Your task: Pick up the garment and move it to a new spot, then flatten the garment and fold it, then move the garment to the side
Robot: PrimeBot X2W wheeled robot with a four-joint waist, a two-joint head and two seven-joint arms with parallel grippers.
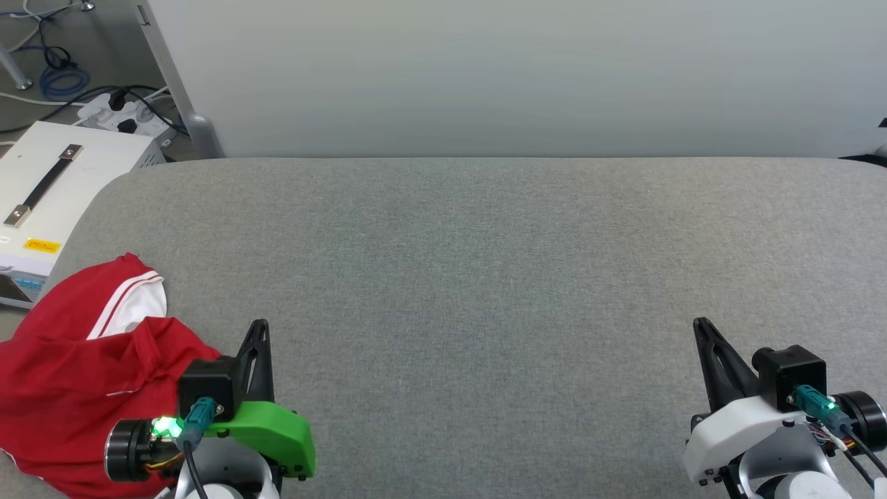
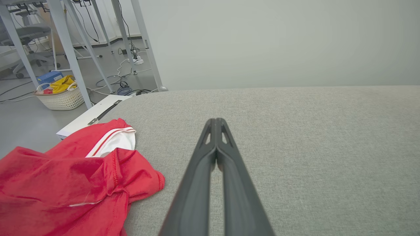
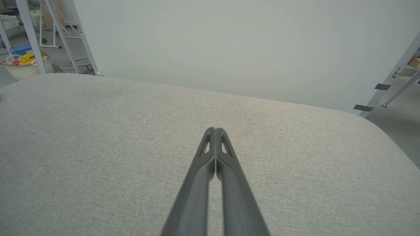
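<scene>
Crumpled red T-shirt (image 1: pixel 69 374) at near-left corner of worktop (image 1: pixel 485 263), just beside left gripper (image 1: pixel 258 331); its fingers together, empty, same for right gripper (image 1: pixel 701 329). Risk: grabbing one bunched layer by the edge may drag it off.

Grey fabric surface (image 1: pixel 485 277); white box (image 1: pixel 97 177) beside it; woven basket (image 2: pixel 62 100), perhaps holding cloths.

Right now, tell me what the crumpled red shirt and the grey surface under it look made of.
Crumpled red shirt: soft knit fabric, probably jersey, matte; folds limply, stitched hem. Grey surface: woven upholstery-like cloth, matte, fine heathered weave; padding beneath unclear.
</scene>
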